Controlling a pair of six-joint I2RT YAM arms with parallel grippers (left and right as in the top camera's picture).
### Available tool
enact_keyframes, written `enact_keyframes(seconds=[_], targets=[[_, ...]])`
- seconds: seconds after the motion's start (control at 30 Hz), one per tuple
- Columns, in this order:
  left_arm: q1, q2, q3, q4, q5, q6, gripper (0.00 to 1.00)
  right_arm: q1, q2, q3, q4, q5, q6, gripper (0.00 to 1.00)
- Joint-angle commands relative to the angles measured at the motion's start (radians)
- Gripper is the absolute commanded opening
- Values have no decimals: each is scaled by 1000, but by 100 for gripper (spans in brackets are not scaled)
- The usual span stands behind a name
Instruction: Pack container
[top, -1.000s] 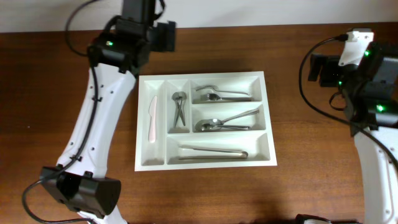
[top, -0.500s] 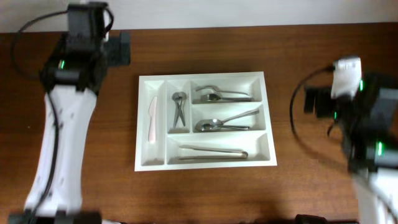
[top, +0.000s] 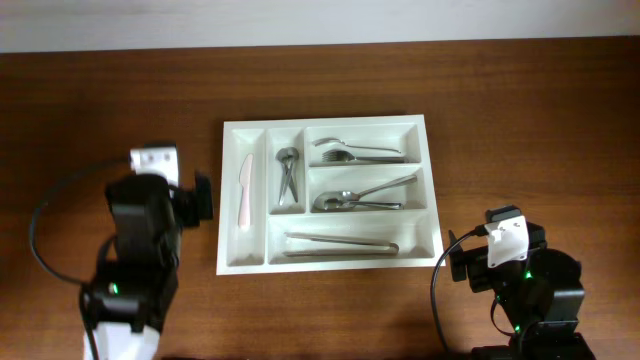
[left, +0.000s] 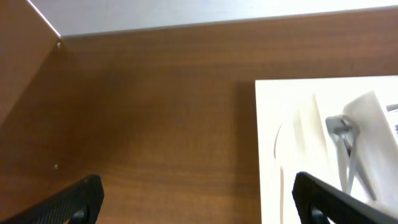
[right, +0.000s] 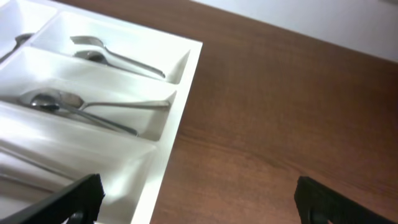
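Note:
The white container (top: 330, 128) lies mid-table with five compartments. A pink knife (top: 244, 190) lies in the far-left narrow slot, small spoons (top: 287, 176) in the second. Forks and spoons (top: 352, 153) fill the top wide slot, spoons (top: 360, 197) the middle, metal tongs (top: 342, 245) the bottom. My left gripper (left: 198, 200) is open and empty, over bare wood left of the container (left: 323, 93). My right gripper (right: 198, 202) is open and empty, near the container's front right corner (right: 186, 68).
The left arm (top: 140, 260) stands at the front left, the right arm (top: 515, 275) at the front right, both drawn back near the table's front edge. The brown wooden table (top: 500, 120) meets a pale wall at the back.
Both arms have pulled back from the far side of the table toward the front edge. The container and its utensils have not moved.

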Motion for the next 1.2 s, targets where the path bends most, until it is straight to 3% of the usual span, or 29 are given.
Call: enact_keyframes(seconds=[0.0,0.23,0.9,1.1,1.17], targets=[[2,-83,-145,86,-10,13,99,7,-10,-48,39,8,5,99],[2,-153,-196,126,-9,12,99,7,-10,-60,67,9,4,99],[2,-150,-196,125,-9,12,99,7,-10,-60,66,9,4,99],[2,-150,-196,126,-9,12,99,13,-163,-60,11,34,8,99],[2,-150,-196,126,-9,13,99,13,-258,-60,-10,29,94,99]])
